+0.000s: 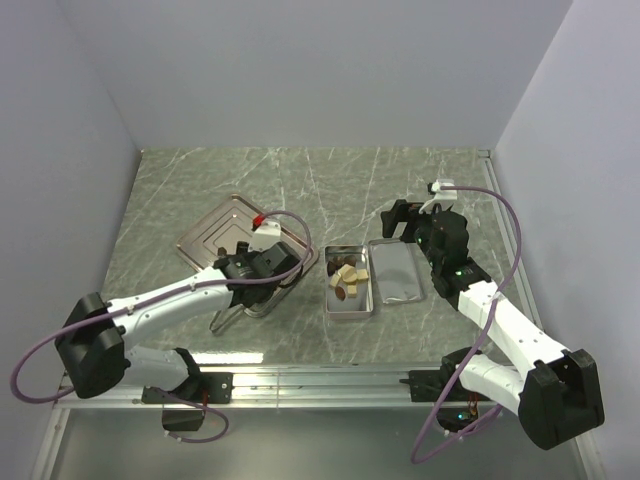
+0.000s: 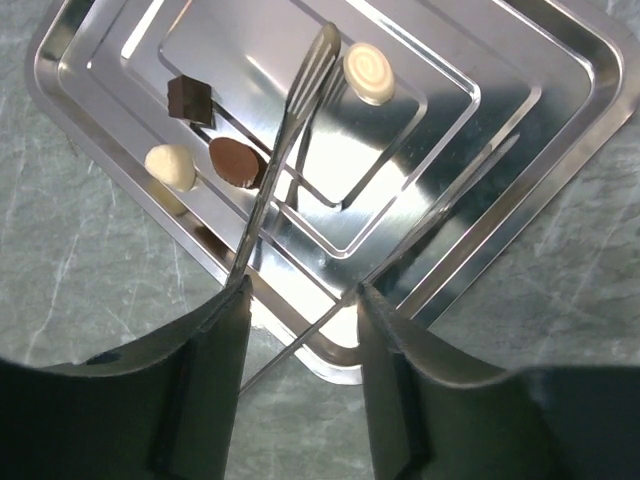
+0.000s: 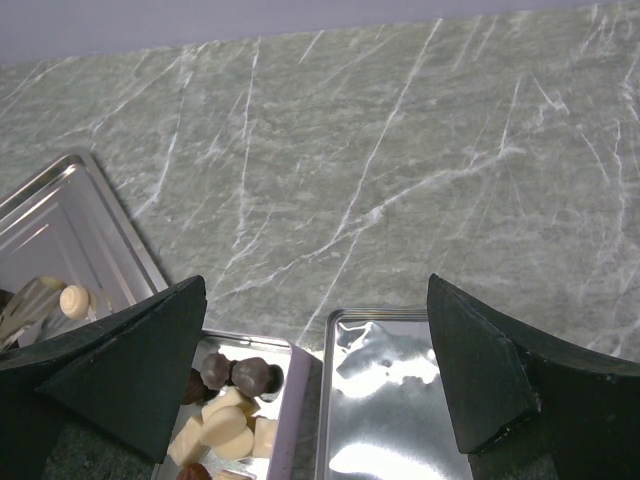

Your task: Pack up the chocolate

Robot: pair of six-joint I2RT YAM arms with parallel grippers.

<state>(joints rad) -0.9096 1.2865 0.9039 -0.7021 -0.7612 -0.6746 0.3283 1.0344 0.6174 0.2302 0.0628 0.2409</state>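
Only the left wrist view is showing four chocolate (image 2: 238, 160) lumps on the tray (image 2: 560, 150); the left gripper (image 2: 300, 320) is clasping tongs (image 2: 290, 140) above. The right gripper (image 3: 318, 300) is hovering wide open.

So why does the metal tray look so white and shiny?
Left wrist view: light glares off the tray, whitest near the close-up fingers, which look dark and blurry. Right wrist view: the lid glares white too.
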